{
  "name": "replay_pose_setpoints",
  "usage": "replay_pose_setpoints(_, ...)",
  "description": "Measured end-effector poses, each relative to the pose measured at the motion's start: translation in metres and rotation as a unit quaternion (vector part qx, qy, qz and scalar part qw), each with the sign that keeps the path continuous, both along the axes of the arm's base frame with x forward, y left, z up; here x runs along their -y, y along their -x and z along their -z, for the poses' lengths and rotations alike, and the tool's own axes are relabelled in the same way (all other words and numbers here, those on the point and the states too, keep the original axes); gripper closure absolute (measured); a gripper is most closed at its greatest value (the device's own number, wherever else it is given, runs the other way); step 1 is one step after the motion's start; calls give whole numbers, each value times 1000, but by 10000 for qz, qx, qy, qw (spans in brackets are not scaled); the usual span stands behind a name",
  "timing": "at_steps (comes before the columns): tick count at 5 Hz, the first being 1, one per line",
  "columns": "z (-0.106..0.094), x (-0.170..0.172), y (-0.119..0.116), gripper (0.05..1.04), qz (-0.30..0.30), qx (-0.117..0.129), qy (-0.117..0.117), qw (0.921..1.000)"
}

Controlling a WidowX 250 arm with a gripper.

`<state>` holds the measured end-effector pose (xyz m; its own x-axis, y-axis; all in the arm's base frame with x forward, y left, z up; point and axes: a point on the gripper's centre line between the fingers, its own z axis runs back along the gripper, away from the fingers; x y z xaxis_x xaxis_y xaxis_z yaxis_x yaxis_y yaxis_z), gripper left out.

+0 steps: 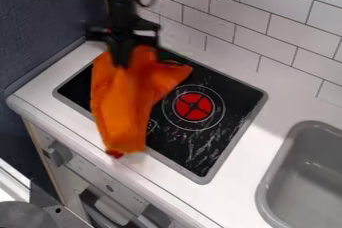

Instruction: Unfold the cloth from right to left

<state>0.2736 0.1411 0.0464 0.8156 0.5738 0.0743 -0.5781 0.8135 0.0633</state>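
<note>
Unfolding looks to be in hand, with the orange cloth (120, 109) gathered on the stove's left side.
The hand (121, 64) is at the cloth's upper end, and we can tell it is closed and grips the fabric. The cloth reaches over the stove (224, 147) to the counter's (170, 177) front edge. Next we likely need to draw the folded layer leftward, then lower it flat. The grey sink (272, 179) sits at right.
</note>
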Motion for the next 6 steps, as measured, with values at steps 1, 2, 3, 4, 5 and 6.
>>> replay_pose_setpoints(1,-11,-30,18,1032,-631,165,-346,9973)
replay_pose_setpoints(2,-10,-56,42,1032,-1261,254,-701,9892)
replay_pose_setpoints(3,-1,-74,62,1032,-1874,278,-977,9770)
replay_pose_setpoints(4,26,-76,62,1032,-1946,148,-847,9771)
replay_pose_setpoints(5,54,-73,64,1014,-1890,-192,-808,9785)
replay_pose_setpoints(6,56,-66,69,874,-1843,-116,-796,9796)
